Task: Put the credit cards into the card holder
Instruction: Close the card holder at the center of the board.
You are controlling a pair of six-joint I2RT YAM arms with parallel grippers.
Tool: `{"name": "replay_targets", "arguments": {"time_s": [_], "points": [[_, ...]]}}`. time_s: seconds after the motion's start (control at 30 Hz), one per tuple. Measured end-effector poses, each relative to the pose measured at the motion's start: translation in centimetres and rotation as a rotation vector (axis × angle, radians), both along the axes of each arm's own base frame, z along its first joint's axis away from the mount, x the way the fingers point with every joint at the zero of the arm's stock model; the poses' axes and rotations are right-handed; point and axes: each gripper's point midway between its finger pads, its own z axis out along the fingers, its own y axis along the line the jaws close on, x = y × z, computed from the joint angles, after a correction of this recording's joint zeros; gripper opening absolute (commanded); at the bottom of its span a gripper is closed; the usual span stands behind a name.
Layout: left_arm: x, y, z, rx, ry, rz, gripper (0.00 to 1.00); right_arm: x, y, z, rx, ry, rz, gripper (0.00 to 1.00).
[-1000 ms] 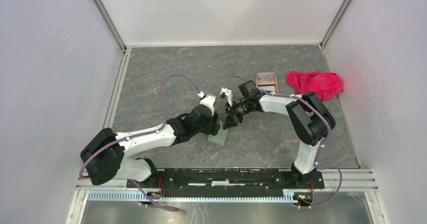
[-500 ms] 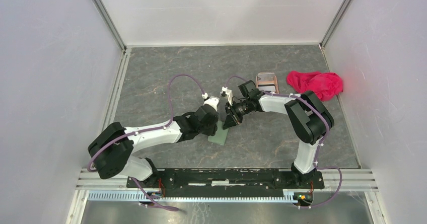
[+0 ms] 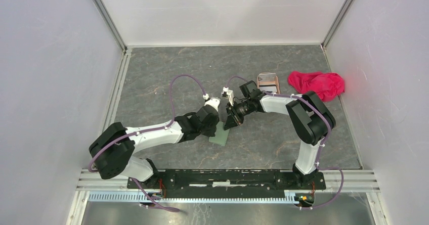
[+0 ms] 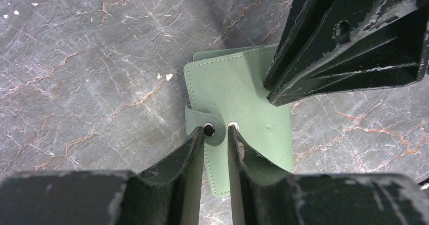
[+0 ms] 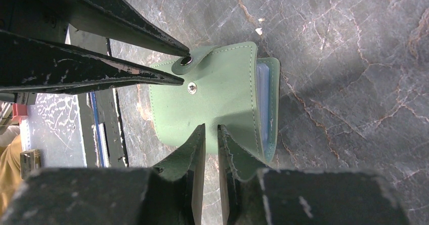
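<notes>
The sage-green card holder (image 3: 219, 137) (image 4: 243, 88) (image 5: 222, 96) lies folded on the grey table, with pale blue pocket edges (image 5: 261, 83) showing in its fold. Its snap tab (image 4: 215, 134) (image 5: 200, 57) stands off the silver stud (image 5: 192, 88). My left gripper (image 3: 216, 126) (image 4: 216, 130) (image 5: 184, 68) is open by a narrow gap, and the tab sits between its tips. My right gripper (image 3: 232, 123) (image 5: 211, 129) (image 4: 271, 94) rests on the holder's opposite edge, jaws a slit apart with nothing between them. The credit cards are not visible.
A pinkish-brown tray (image 3: 267, 80) stands behind the right arm. A red-pink cloth (image 3: 316, 84) lies at the back right near the wall. Pale walls close in the table on three sides.
My left arm has shifted slightly at the card holder and its jaws have narrowed around the snap tab. The right gripper has stayed on the holder.
</notes>
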Motion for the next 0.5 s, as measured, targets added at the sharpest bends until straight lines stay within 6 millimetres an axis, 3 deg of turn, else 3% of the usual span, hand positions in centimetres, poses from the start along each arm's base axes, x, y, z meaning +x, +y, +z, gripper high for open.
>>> {"name": "replay_targets", "arguments": {"time_s": [0.13,0.37,0.5], "points": [[0.0,0.03,-0.06,0.002,0.001,0.001,0.27,0.0,0.0,0.0,0.0,0.0,0.0,0.2],[0.2,0.13,0.05,0.007,-0.008,0.009,0.04,0.01,0.0,0.0,0.0,0.0,0.0,0.2],[0.32,0.23,0.09,0.012,-0.014,0.014,0.02,0.0,0.01,0.01,0.0,0.0,0.0,0.2]]}}
